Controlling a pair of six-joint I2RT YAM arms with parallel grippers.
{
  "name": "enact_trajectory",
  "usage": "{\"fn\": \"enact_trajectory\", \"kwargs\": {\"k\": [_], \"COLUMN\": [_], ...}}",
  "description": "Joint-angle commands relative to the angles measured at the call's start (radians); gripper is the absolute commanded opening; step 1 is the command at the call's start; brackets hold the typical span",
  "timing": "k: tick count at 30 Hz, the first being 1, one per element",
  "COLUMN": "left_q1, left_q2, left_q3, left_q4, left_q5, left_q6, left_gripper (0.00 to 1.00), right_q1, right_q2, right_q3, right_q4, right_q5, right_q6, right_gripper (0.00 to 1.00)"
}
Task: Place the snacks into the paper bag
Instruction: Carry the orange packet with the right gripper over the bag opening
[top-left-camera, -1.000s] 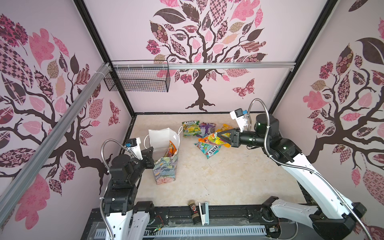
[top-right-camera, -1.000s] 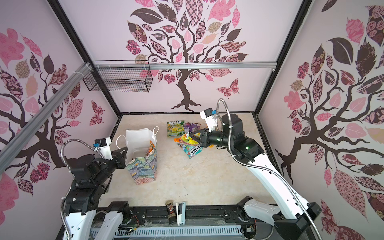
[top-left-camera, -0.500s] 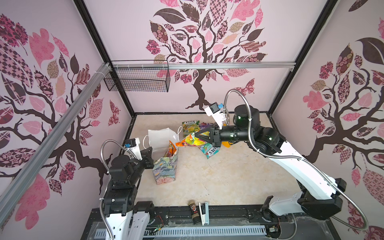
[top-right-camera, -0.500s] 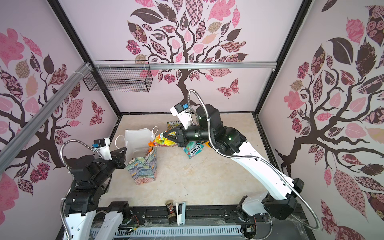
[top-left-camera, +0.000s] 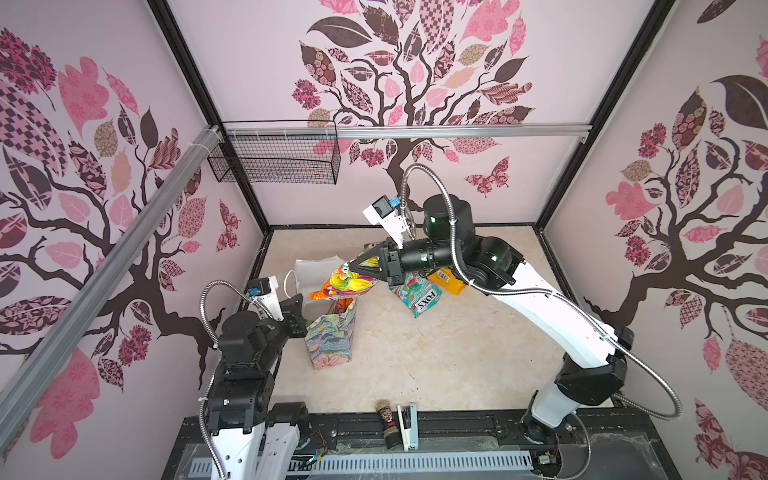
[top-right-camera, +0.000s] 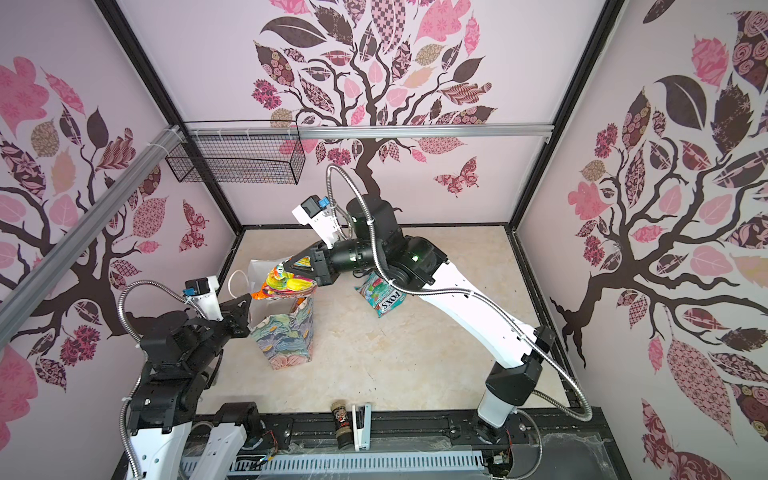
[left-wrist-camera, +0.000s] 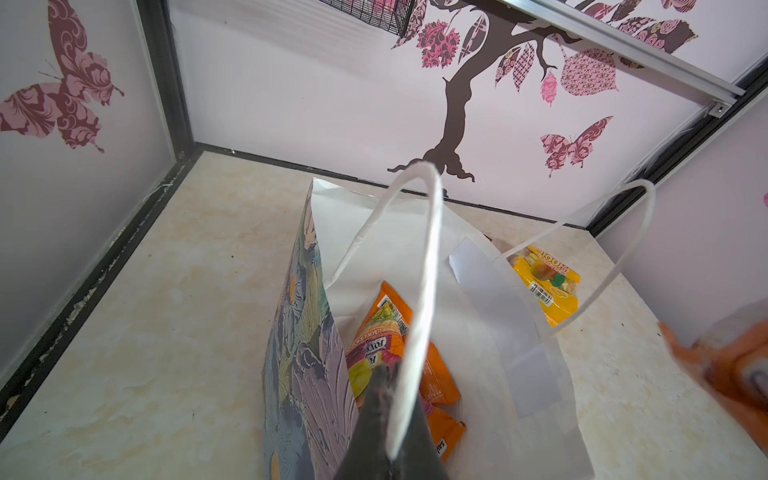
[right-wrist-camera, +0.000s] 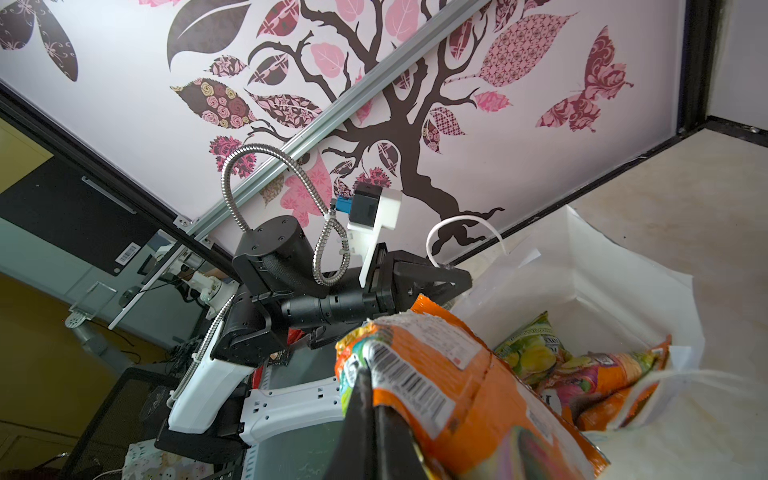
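The paper bag (top-left-camera: 330, 336) (top-right-camera: 286, 338) stands open at the left of the floor. My left gripper (top-left-camera: 297, 305) (left-wrist-camera: 388, 374) is shut on its near white cord handle (left-wrist-camera: 424, 291). Orange and green-yellow snacks (left-wrist-camera: 386, 328) (right-wrist-camera: 536, 353) lie inside. My right gripper (top-left-camera: 353, 268) (right-wrist-camera: 370, 374) is shut on the end of an orange snack packet (top-left-camera: 343, 284) (top-right-camera: 286, 284) (right-wrist-camera: 457, 374), which hangs just above the bag's mouth. A teal FOX'S packet (top-left-camera: 417, 295) (top-right-camera: 382, 297) and a yellow packet (top-left-camera: 446, 280) (left-wrist-camera: 544, 282) lie on the floor under the right arm.
A small dark spice jar (top-left-camera: 386, 419) and a white stapler (top-left-camera: 406, 424) sit at the front edge. A black wire basket (top-left-camera: 276, 160) hangs on the back rail, high at the left. The walls close in on three sides.
My right arm has swung left from the pile of snacks, carrying the orange packet to a spot over the bag's mouth. The left arm and the bag have stayed put.
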Motion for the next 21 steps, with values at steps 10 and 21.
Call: {"fn": "enact_trajectory", "kwargs": {"k": [10, 21], "left_q1": [0.004, 0.004], "left_q2": [-0.011, -0.017], "left_q3": [0.000, 0.000], "left_q4": [0.005, 0.006], "left_q5": [0.002, -0.003], "left_q6": [0.008, 0.010], "left_gripper": [0.00, 0.00], "right_q1": [0.008, 0.007], "right_q2": [0.278, 0.385], "right_q3": [0.415, 0.496], "right_q4": [-0.070, -0.097], "right_q5": [-0.015, 0.156], "right_q6": [-0.050, -0.072], "right_gripper": [0.00, 0.00]}}
